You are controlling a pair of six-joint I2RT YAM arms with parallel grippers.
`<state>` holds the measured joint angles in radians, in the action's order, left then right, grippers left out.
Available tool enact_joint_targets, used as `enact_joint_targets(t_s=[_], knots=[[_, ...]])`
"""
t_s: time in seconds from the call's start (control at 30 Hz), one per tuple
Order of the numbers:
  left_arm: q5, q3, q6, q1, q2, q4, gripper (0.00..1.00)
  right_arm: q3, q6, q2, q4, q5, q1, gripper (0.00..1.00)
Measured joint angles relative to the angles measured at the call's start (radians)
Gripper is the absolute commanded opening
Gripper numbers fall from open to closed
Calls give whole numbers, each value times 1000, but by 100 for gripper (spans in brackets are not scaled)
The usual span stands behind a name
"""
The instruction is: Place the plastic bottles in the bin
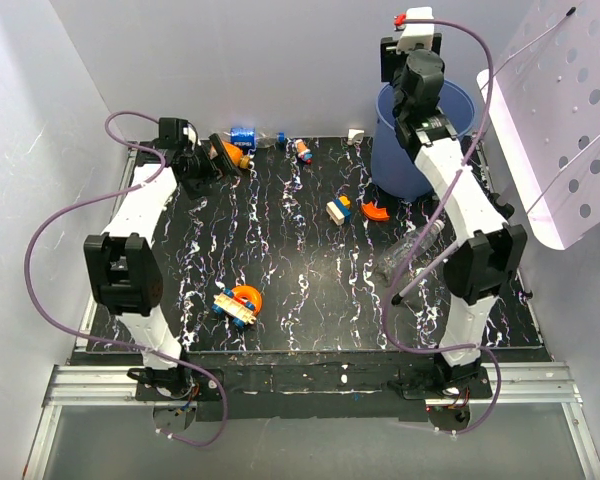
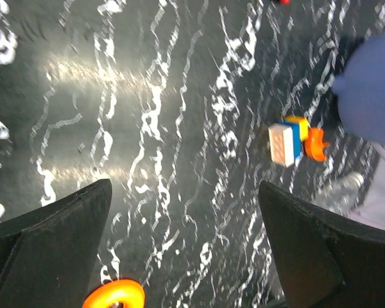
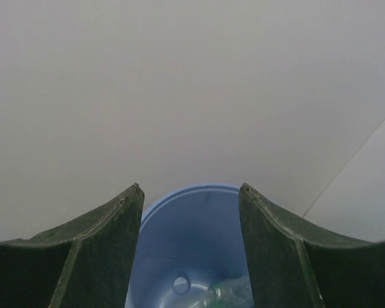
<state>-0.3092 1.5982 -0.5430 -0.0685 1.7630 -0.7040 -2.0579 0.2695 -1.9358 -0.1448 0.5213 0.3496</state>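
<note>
A table top (image 1: 310,280) of black, veined with white marbling, was seen enclosed by plain white walls: a back wall (image 1: 260,60) and a left wall (image 1: 20,130). A white perforated panel (image 1: 570,130) was tilted inward at the right side. An aluminium rail (image 1: 310,385) was fixed along the near edge, with a grey surface (image 1: 310,450) below it. Soft glare (image 2: 83,70) was cast on the table's glossy finish, and a corner seam (image 3: 353,160) was shown between two pale walls.
</note>
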Motion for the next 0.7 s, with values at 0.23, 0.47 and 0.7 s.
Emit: enact_joint_targets(t_s=[0.23, 0.47, 0.7], knots=[[113, 234, -30, 28, 238, -8, 98, 121, -159, 216, 124, -87, 32, 68], [131, 429, -121, 55, 473, 41, 98, 253, -257, 406, 169, -149, 102, 68], [87, 445, -219, 65, 594, 187, 98, 350, -307, 478, 248, -178, 111, 68]])
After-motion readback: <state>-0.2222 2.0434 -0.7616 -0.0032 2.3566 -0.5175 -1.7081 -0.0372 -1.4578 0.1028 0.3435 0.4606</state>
